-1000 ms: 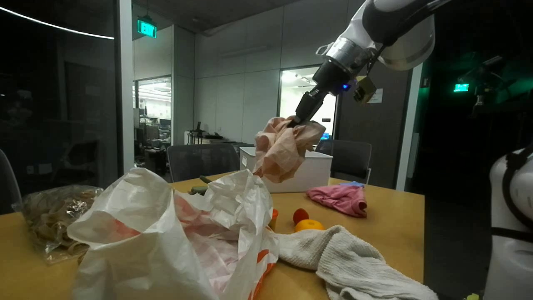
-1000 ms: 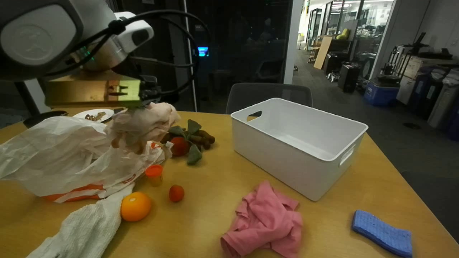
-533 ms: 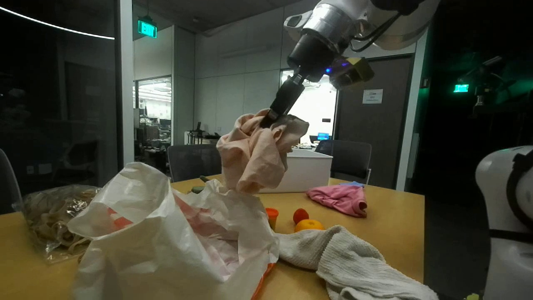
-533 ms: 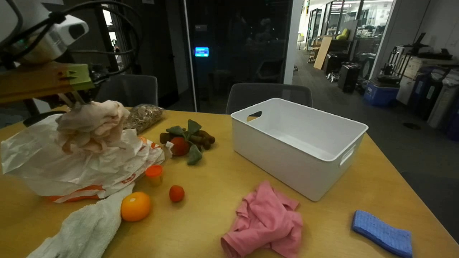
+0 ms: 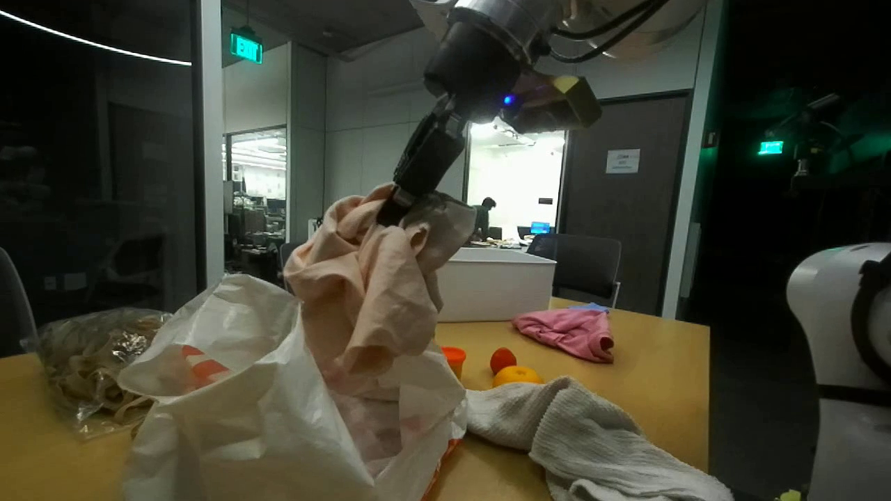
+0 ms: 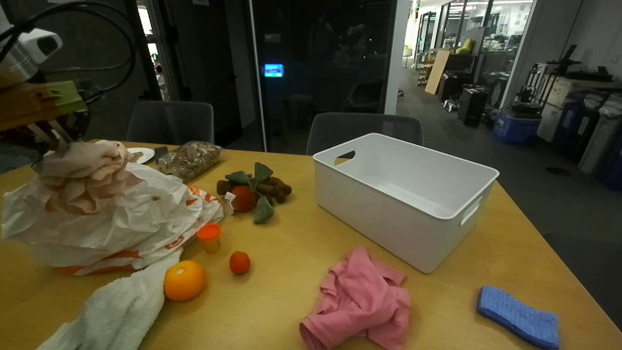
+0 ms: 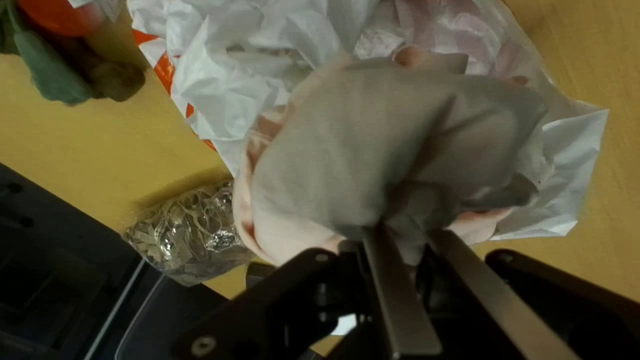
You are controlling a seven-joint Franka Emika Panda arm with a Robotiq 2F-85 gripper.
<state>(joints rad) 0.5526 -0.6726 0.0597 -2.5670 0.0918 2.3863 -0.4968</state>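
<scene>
My gripper [image 5: 391, 211] is shut on a crumpled peach cloth [image 5: 369, 292]. The cloth hangs from the fingertips and fills much of the wrist view [image 7: 325, 160]. In the wrist view the two fingers [image 7: 407, 234] pinch folds of it, and the very tips are buried in the cloth. The cloth hangs over a crumpled white plastic bag [image 5: 237, 431] with orange print, which also shows in an exterior view [image 6: 141, 209]. In both exterior views the lower part of the cloth overlaps the bag; I cannot tell whether they touch.
A white bin [image 6: 388, 223] stands on the table beyond a pink cloth [image 6: 359, 301] and a blue sponge [image 6: 517, 316]. Near the bag are a white towel [image 5: 598, 445], an orange [image 6: 184, 280], an orange-lidded jar [image 6: 209, 238], a small red fruit [image 6: 239, 262] and a clear bag [image 6: 192, 160].
My gripper has carried the peach cloth away from the white bin and over the plastic bag. The bag's upper part has sagged and shifted. The cloth stays in the gripper.
</scene>
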